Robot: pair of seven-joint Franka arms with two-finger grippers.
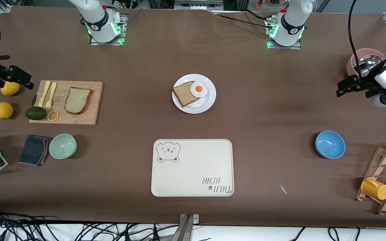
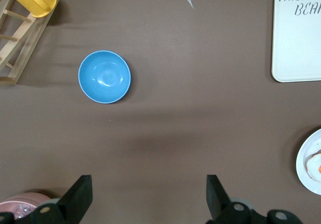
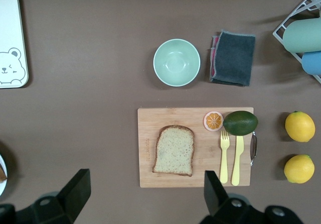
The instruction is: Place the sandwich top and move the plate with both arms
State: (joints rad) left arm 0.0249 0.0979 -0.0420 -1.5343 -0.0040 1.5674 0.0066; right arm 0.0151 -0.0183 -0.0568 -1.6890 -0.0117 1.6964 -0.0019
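The pale, dark-crusted sandwich top [image 1: 77, 100] lies on the wooden cutting board [image 1: 89, 115], ready for pickup. The round white plate [image 1: 209, 100] sits mid-desk. Right end effector [image 3: 145, 191] hangs released over the board's edge; left end effector [image 2: 149, 196] waits released near the pink bowl [image 1: 354, 62].

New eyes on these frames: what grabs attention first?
Probably the white plate mid-table, holding a bread slice with a fried egg, and the cream bear tray nearer the front camera. Next, the sandwich top on a wooden cutting board toward the right arm's end. Both arms wait at the table's ends, left gripper and right gripper open.
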